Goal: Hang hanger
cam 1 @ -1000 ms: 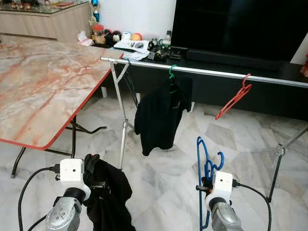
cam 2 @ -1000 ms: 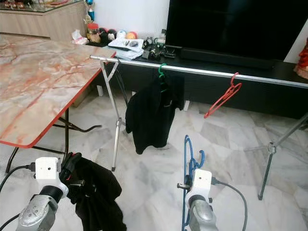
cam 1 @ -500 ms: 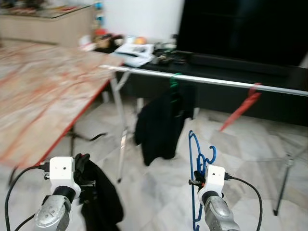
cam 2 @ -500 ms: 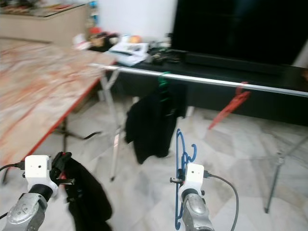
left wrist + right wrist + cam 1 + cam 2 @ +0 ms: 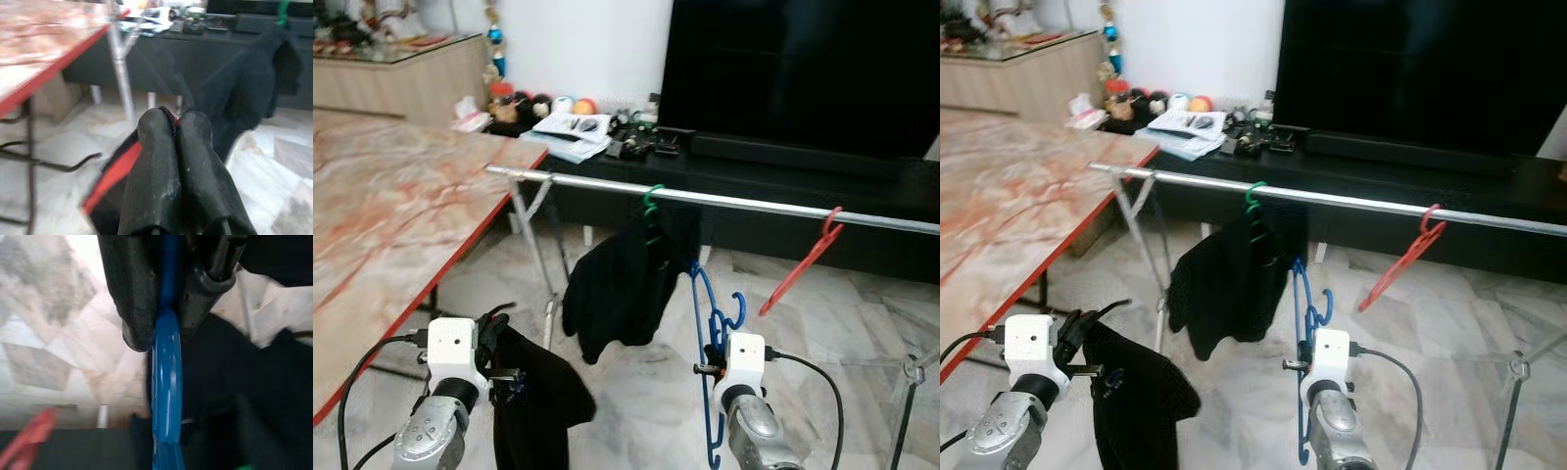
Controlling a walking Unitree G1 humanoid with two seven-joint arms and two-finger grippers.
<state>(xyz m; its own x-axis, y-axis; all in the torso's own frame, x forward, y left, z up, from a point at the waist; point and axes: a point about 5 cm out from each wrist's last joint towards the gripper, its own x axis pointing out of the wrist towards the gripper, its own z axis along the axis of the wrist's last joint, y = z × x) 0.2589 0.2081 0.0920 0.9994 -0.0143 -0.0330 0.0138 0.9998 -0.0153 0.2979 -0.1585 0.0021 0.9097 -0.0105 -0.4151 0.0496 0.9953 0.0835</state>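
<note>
Blue hanger [image 5: 710, 323]: clamped in right gripper [image 5: 168, 303], below the rail [image 5: 744, 204], not hooked yet.
Left gripper [image 5: 175, 142]: fingers together on black garment [image 5: 533, 387].
Left to do: raise the hook onto the rail.

Hangers, four: one blue hanger [image 5: 710, 323], one green hanger [image 5: 652, 201], one red hanger [image 5: 801, 262] and one dark hanger. Black garments, two: one hung shirt [image 5: 617, 289], one held garment [image 5: 533, 392]. Rail [image 5: 744, 204], one. Marble-top table [image 5: 401, 215], one. Television [image 5: 803, 69], one.

Rail [image 5: 754, 204] right of table [image 5: 401, 225]
</note>
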